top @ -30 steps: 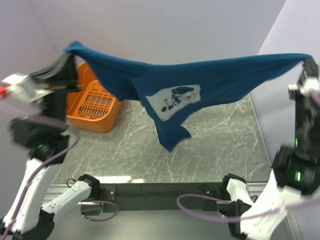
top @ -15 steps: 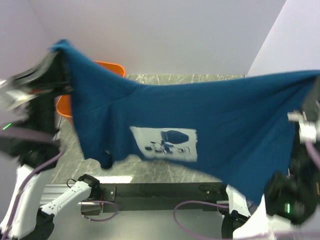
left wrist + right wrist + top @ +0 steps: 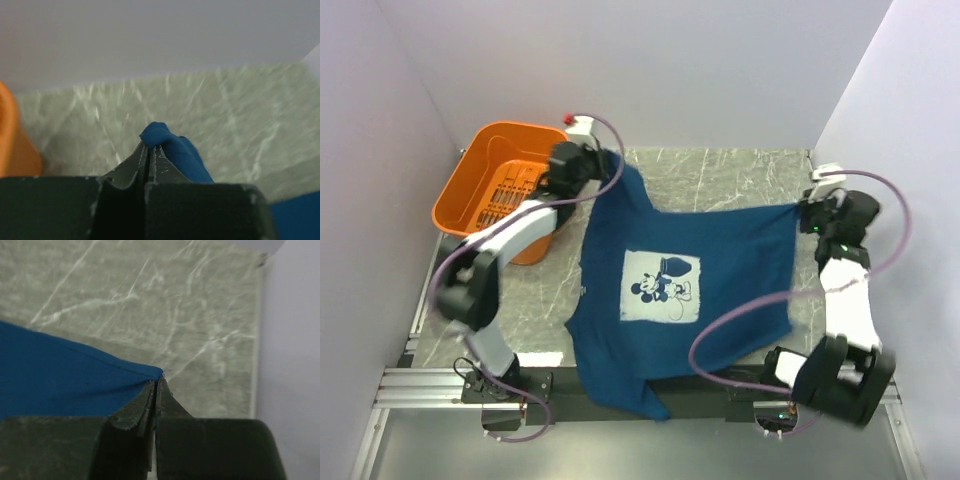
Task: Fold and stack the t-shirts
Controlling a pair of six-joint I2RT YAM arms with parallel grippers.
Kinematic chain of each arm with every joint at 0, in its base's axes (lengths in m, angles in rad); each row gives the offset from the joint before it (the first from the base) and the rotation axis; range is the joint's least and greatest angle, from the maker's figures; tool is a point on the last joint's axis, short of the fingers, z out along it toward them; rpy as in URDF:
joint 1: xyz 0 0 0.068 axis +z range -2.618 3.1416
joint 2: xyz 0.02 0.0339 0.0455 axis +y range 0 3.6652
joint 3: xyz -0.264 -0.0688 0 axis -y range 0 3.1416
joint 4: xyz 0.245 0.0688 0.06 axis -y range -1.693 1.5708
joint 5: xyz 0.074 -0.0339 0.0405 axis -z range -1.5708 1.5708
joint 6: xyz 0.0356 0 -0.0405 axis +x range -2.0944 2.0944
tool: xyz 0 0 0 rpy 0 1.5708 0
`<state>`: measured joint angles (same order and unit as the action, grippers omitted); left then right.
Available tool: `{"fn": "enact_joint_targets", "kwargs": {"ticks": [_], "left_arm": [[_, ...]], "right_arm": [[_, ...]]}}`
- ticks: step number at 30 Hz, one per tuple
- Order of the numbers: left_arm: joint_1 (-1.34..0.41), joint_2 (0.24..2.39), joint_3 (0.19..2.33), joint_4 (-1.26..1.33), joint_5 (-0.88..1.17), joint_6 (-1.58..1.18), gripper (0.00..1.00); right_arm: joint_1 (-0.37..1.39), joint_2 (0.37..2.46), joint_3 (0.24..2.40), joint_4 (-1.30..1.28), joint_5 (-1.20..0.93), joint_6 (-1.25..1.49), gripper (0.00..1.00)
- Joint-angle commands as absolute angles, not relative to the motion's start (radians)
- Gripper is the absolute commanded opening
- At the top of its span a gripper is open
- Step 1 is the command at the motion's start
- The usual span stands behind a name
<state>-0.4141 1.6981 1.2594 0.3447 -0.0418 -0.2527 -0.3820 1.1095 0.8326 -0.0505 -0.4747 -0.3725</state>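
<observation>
A dark navy-blue t-shirt (image 3: pixel 720 260) is held spread above the marble table, its pale mouse print (image 3: pixel 661 287) facing up, its near end hanging over the front edge. At the shirt's far left corner my left gripper (image 3: pixel 612 165) is shut on the cloth; the left wrist view shows a blue fold (image 3: pixel 170 147) pinched at the gripper's (image 3: pixel 149 146) tips. My right gripper (image 3: pixel 801 211) is shut on the far right corner, where the blue hem (image 3: pixel 100 375) runs into the gripper's (image 3: pixel 156 382) closed tips.
An orange plastic basket (image 3: pixel 470 190) stands at the back left, right beside the left arm. Lilac walls close in the table at the back and on both sides. A metal rail with the arm bases (image 3: pixel 620 385) runs along the front edge.
Both arms have swung the shirt down and forward; it is still coming down over the table, stretched between the grippers at the far side.
</observation>
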Motion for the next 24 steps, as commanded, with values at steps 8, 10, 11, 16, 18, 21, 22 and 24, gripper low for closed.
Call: {"fn": "enact_joint_targets", "kwargs": {"ticks": [8,10,11,16,18,21,22,24], "left_arm": [[-0.431,2.049,1.584,0.273,-0.103,-0.252,0.00],[-0.431,2.108,1.655,0.244,-0.123,-0.250,0.00],[-0.431,2.126,1.695,0.224,-0.127,-0.247,0.00],[-0.431,2.200,1.793,0.186,-0.179,-0.226,0.00],[-0.431,2.210,1.827,0.176,-0.209,-0.206,0.00],[-0.431,2.209,1.844,0.193,-0.226,-0.176,0.00],[-0.431,2.212,1.851,0.190,-0.218,-0.170,0.01],[-0.431,2.221,1.870,0.189,-0.161,-0.152,0.00]], "right_arm": [[-0.255,1.551,0.955,0.210,-0.350,-0.465,0.00],[-0.233,1.624,0.995,0.199,-0.310,-0.456,0.00],[-0.227,1.646,1.032,0.193,-0.272,-0.453,0.00],[-0.215,1.732,1.101,0.201,-0.160,-0.420,0.00],[-0.215,1.736,1.112,0.236,-0.076,-0.413,0.00],[-0.227,1.743,1.137,0.255,-0.048,-0.408,0.00],[-0.229,1.752,1.147,0.244,-0.069,-0.422,0.00],[-0.229,1.762,1.172,0.212,-0.098,-0.440,0.00]]}}
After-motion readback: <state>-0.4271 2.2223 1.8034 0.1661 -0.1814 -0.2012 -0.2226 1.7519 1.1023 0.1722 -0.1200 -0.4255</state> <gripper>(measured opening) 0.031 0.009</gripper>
